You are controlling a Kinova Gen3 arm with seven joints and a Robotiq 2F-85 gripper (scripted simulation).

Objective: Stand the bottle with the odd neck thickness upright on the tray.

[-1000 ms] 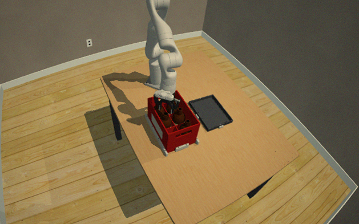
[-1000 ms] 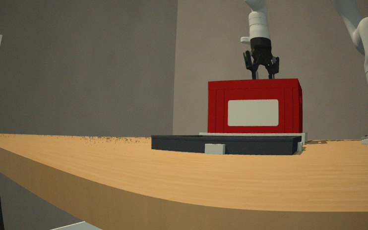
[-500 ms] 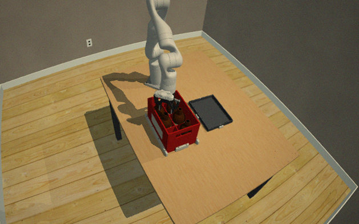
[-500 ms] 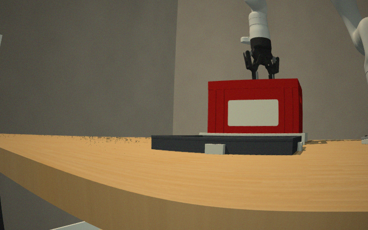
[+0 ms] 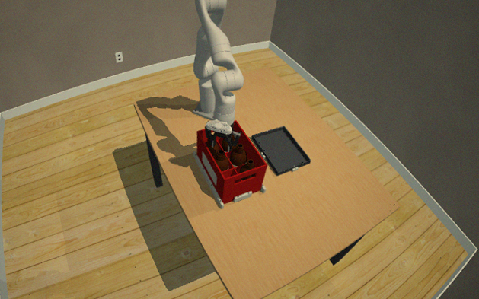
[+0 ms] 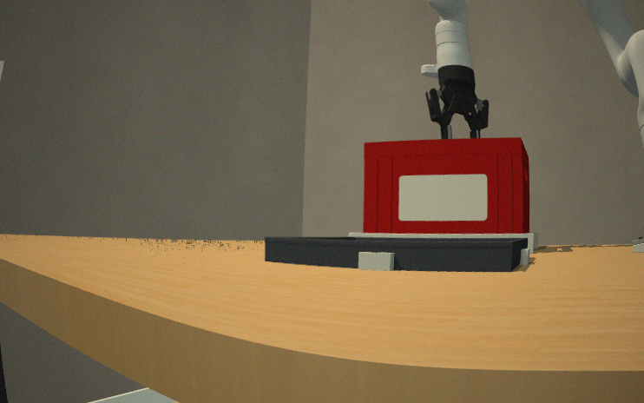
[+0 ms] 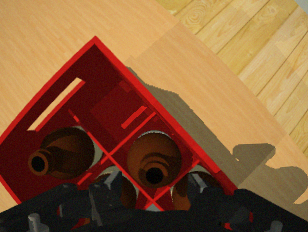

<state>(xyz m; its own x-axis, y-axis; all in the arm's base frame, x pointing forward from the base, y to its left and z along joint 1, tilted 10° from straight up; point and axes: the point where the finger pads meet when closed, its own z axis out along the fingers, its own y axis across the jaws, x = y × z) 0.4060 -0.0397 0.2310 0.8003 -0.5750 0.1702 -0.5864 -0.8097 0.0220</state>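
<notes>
Bottles (image 5: 238,154) of brown glass stand in red slatted crate (image 5: 245,181); fingers (image 6: 446,130) apart, gripping nothing.

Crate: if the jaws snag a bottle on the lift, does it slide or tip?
Likely slides or lifts rather than tips: the red crate looks squat and wide-based. It still holds bottles, so probably weighted. Light blocks at its foot may check sliding.
</notes>
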